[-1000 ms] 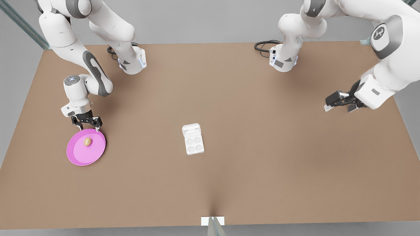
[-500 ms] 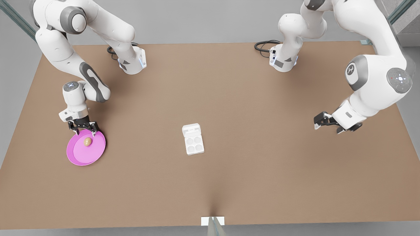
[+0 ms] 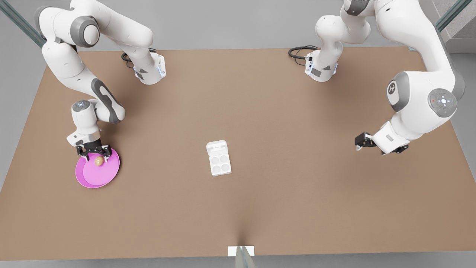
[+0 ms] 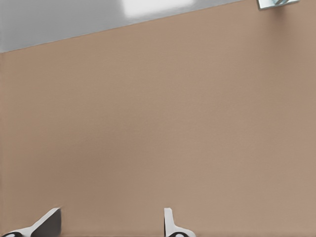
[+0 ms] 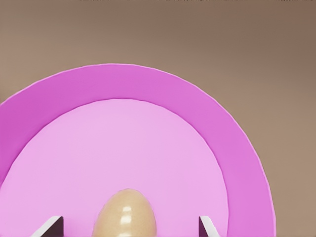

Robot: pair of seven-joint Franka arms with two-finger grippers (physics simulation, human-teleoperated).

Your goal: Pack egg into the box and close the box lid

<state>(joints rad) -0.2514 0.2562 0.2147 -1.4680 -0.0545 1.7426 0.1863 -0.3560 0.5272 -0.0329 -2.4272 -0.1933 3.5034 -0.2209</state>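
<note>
Brown table [image 3: 282, 123] spans the front view, two white Franka arms based at its far edge. Arm at 9 o'clock carries the right gripper [image 3: 94, 155], pointing down over the far rim of the pink plate [image 3: 97, 175]; its fingers [image 5: 48, 227] are spread wide, one on either side of the egg, not touching it. Arm at 3 o'clock carries the left gripper [image 3: 359, 143], hanging above bare table near the front view's right edge, well apart from everything, waiting; its fingertips [image 4: 170, 224] stand apart with nothing between. Pink plate sits near the table's 9 o'clock side. The box [image 3: 219, 164] sits near table center, white, tray of four empty cups facing up. The box lid [image 3: 216, 147] is folded back open at the tray's 12 o'clock side, lying flat. The egg [image 3: 99, 160] is tan, lying on the plate between the right gripper's fingers [image 5: 127, 216], well apart from the box.
</note>
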